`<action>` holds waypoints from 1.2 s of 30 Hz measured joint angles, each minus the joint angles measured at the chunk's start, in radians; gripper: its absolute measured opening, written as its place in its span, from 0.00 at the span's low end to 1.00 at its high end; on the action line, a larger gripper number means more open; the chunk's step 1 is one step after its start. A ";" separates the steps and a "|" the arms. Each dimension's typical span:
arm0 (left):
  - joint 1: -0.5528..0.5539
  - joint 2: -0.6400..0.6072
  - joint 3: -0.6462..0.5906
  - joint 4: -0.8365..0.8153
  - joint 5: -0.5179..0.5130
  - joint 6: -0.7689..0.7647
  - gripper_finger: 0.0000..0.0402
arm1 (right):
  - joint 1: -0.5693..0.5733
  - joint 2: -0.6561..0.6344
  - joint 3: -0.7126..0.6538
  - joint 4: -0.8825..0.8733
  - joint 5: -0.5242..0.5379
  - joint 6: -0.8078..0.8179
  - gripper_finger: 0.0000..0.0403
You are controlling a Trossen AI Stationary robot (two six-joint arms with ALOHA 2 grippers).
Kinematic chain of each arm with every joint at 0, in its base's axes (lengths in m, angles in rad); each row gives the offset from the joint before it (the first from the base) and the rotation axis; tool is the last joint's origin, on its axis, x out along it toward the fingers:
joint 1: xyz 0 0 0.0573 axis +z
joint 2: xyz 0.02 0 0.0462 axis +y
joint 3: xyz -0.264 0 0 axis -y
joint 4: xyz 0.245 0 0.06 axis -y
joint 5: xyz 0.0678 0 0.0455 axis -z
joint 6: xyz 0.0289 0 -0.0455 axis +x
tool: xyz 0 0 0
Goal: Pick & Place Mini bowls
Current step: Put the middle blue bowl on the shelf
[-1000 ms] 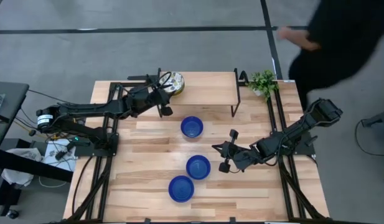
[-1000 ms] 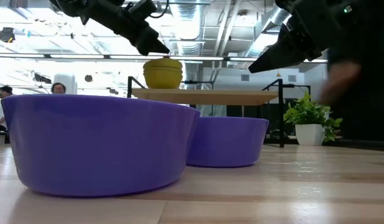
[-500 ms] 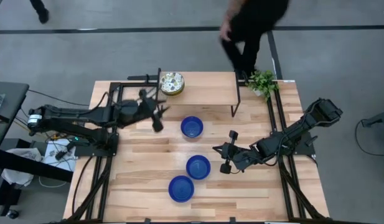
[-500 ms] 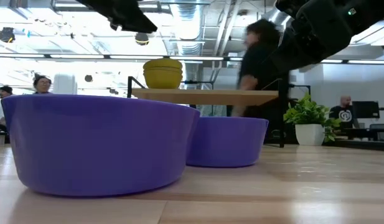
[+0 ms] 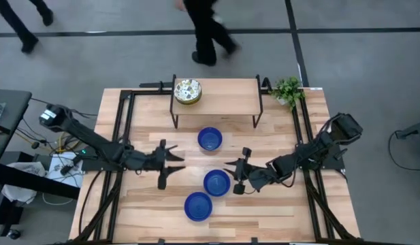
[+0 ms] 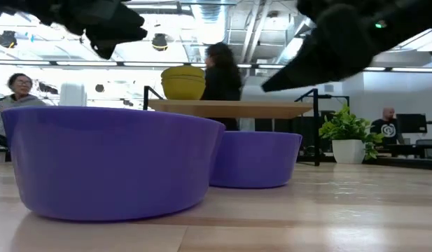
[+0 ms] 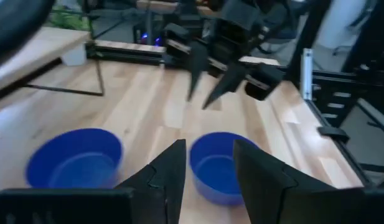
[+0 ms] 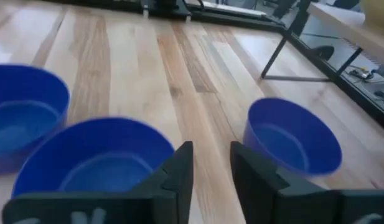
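Three blue mini bowls stand on their bases on the table: one far, one in the middle, one near. A speckled mini bowl, yellow outside in the low view, sits on the wooden shelf at the far edge. My left gripper hovers open just left of the middle bowl, pointing right at it. My right gripper is open just right of that bowl, pointing left. Neither touches a bowl.
A small potted plant stands at the far right corner beside the shelf. The shelf's black legs stand behind the far bowl. A person walks past beyond the far edge. Bare wood lies at the near left and near right.
My left gripper has left the shelf at the far edge and swung toward the near edge, ending beside the middle bowl. My right gripper has moved a little left toward the same bowl. The bowls have stayed put.
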 joint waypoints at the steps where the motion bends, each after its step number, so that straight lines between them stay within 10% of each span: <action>1: -0.014 0.016 -0.011 0.027 -0.003 -0.001 0.33 | -0.004 0.002 0.010 -0.006 -0.001 -0.001 0.25; 10: -0.044 0.139 -0.036 0.098 -0.002 -0.051 0.33 | 0.041 -0.011 0.085 -0.129 -0.024 0.007 0.27; 18: -0.046 0.240 -0.036 0.178 0.062 -0.060 0.33 | 0.043 -0.027 0.110 -0.166 -0.355 0.051 0.27; 36: -0.036 0.307 -0.037 0.194 0.130 -0.060 0.33 | -0.109 0.090 0.115 -0.105 -0.376 0.095 0.27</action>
